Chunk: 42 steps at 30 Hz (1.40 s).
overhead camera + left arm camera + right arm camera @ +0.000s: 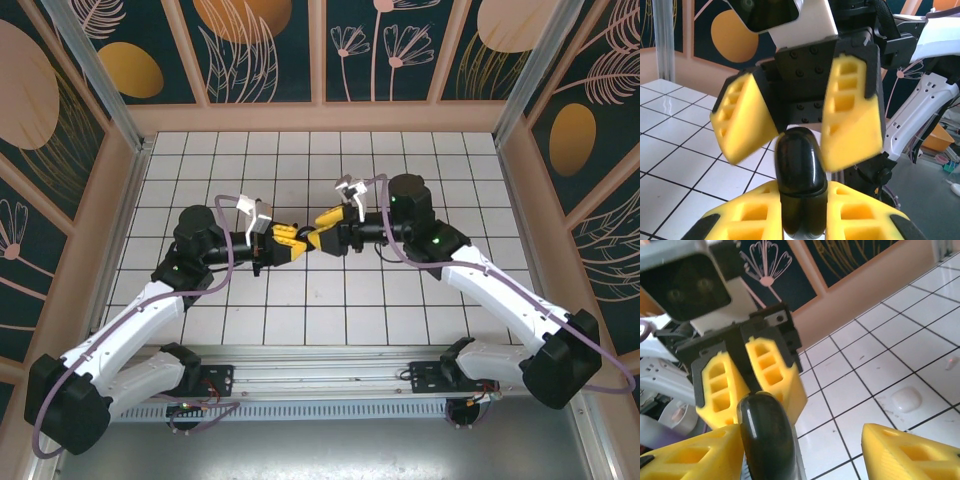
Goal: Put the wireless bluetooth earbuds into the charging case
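Charging case (799, 175), a glossy black rounded shell, is sitting clamped between the yellow fingers of the left end effector (297, 243), which is holding it in the air above the middle of the white tiled surface (400, 300), its domed end pointing toward the opposing arm. The right end effector (323, 230) is meeting it nose to nose with its jaws released. In the left wrist view its two yellow fingers (745, 120) are straddling the dome, one on each side and just beside it. In the right wrist view one finger is lying close against the shell while the other is standing well apart. Nothing is being grasped on that side. Whether the earbuds are already lying inside the case cannot be told, since the shell is appearing closed. A faint line is crossing the shell just above the gripping fingers and is probably marking the lid joint. Judged from its look, the case is behaving as a light, stiff, hard-skinned body. Its polished, curved surface is likely making it slippery and prone to swivelling or squirting out under a narrow pinch. The safer hold is across the broad flanks below that line, leaving the dome free. The lid is best taken on its two opposite sides near the top, with a gentle squeeze, while the other arm is bracing the body.
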Each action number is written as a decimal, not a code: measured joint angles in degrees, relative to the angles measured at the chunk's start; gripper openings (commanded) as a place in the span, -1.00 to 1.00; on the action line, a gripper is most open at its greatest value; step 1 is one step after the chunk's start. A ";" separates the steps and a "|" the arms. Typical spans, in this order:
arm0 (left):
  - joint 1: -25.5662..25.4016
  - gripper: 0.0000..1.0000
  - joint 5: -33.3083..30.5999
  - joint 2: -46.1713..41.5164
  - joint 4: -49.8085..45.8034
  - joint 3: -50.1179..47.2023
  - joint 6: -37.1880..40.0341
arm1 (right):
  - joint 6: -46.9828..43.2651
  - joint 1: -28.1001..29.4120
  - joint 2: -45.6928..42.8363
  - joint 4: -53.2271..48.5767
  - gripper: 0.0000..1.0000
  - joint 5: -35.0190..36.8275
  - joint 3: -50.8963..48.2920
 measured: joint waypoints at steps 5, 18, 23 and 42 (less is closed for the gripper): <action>0.04 -1.00 -0.02 -0.31 0.35 0.00 0.00 | 3.76 -2.80 0.42 1.99 0.22 0.09 -0.02; 0.20 -1.00 -3.80 -2.40 -1.95 -0.33 1.84 | 6.08 -2.38 2.27 1.70 0.26 -0.50 1.38; -0.02 -1.00 -5.73 -3.80 -2.34 -0.42 2.71 | 6.25 -2.32 1.09 0.96 0.27 0.59 1.49; -0.07 -1.00 -9.60 -6.03 -5.70 -0.46 4.20 | 7.08 -1.64 -0.28 -3.43 0.44 7.34 3.72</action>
